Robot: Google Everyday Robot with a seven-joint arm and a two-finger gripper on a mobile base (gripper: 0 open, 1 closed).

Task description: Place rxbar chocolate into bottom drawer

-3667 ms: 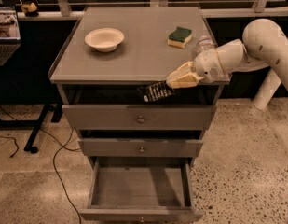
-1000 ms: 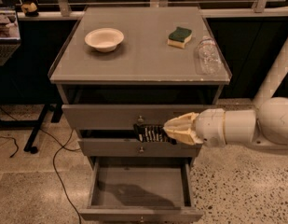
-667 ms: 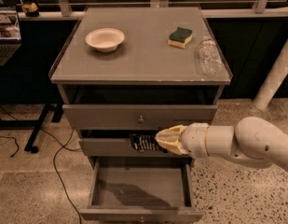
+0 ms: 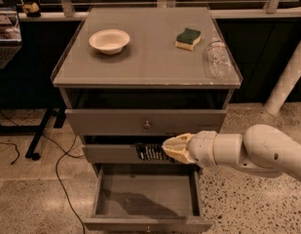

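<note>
Reaching in from the right edge of the frame, the arm (image 4: 257, 152) holds the gripper (image 4: 170, 149) in front of the middle drawer (image 4: 108, 154), just below centre. Its fingers are clamped on the right end of the rxbar chocolate (image 4: 149, 152), which sticks out to the left, roughly level, above the pulled-out bottom drawer (image 4: 140, 195) at lower centre. On the cabinet top (image 4: 145, 62), a pale bowl (image 4: 109, 40) sits at upper left, and a sponge (image 4: 188, 38) and a clear bottle (image 4: 218, 58) at upper right.
</note>
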